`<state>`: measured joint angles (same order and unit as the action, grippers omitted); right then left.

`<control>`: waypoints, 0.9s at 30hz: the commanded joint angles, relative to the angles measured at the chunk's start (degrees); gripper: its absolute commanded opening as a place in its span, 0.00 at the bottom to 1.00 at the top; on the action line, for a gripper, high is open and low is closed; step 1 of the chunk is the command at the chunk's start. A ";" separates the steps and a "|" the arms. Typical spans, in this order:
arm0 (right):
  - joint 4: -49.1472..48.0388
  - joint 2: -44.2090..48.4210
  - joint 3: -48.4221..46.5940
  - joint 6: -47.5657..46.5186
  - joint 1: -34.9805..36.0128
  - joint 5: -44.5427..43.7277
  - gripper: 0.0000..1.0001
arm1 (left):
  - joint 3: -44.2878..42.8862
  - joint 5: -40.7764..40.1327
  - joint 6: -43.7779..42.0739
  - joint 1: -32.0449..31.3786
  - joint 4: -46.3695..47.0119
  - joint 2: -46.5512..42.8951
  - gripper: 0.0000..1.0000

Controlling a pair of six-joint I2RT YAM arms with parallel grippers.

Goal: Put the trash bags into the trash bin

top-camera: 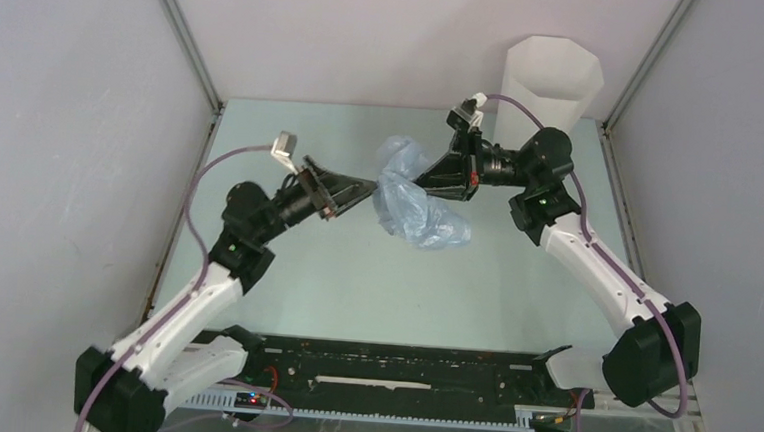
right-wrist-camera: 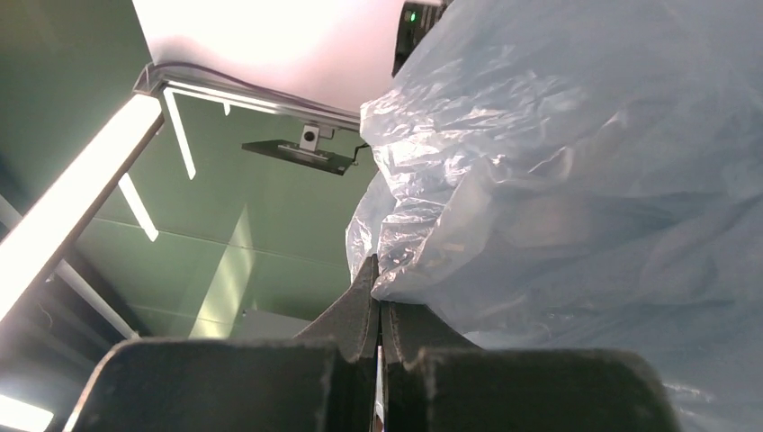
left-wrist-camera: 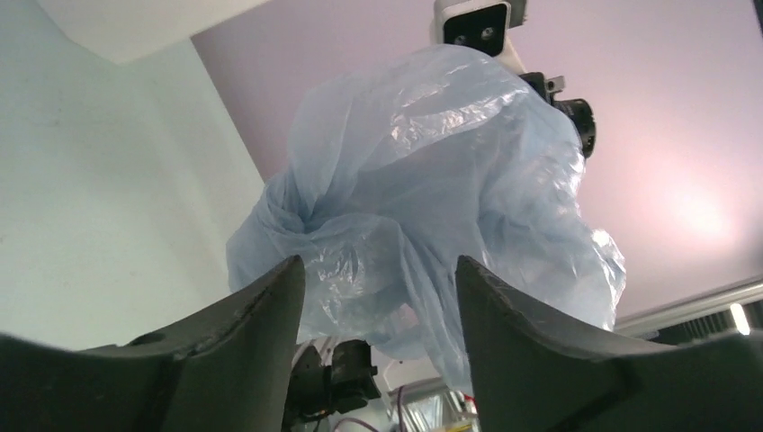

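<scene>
Pale green table [top-camera: 354, 284] between grey walls [top-camera: 51, 156] makes up the setting, and the trash bag [top-camera: 414, 203] is near its middle, between the two arms. It is thin, translucent, pale-blue film, glossy and heavily wrinkled. The film is bunched into a loose lump, with a puffed lobe toward the far side and a broader crumpled mass spreading nearer and to the right. Light catches the creases as white streaks, and in the left wrist view darker shapes show faintly through the film. Its underside is clear of the table.

The right gripper [right-wrist-camera: 378, 301] reaches in from the right, its fingers pressed together on a fold of film at the bag's edge. The left gripper [left-wrist-camera: 378, 270] points at the bag from the left with its jaws spread apart. The film fills the space just beyond the tips, and whether the tips touch it I cannot tell.

The trash bin [top-camera: 551, 86] stands upright at the far right corner of the table. It is white, faceted and open at the top, behind the right arm and apart from the bag
</scene>
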<state>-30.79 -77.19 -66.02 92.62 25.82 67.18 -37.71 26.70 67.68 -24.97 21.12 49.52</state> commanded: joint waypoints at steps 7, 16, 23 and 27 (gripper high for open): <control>11.01 4.91 -0.34 -10.71 -7.85 2.87 0.00 | -7.68 -0.18 -2.40 -0.43 -6.72 -0.32 0.00; 23.59 4.76 -0.34 -18.80 -12.69 3.04 0.00 | -11.05 -0.78 -7.53 -0.74 -18.20 -1.39 0.18; 40.05 4.38 -0.34 -14.39 -10.02 -11.07 0.00 | -26.25 -8.75 -29.66 -17.05 -32.48 5.27 1.00; 41.73 5.73 -0.34 -11.24 -9.96 -15.37 0.00 | -30.20 -21.38 -40.63 -25.83 -38.52 7.31 1.00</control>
<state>6.15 -73.43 -66.02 77.91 15.62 58.04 -61.80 17.52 42.83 -44.91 -9.91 56.27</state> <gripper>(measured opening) 0.007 0.996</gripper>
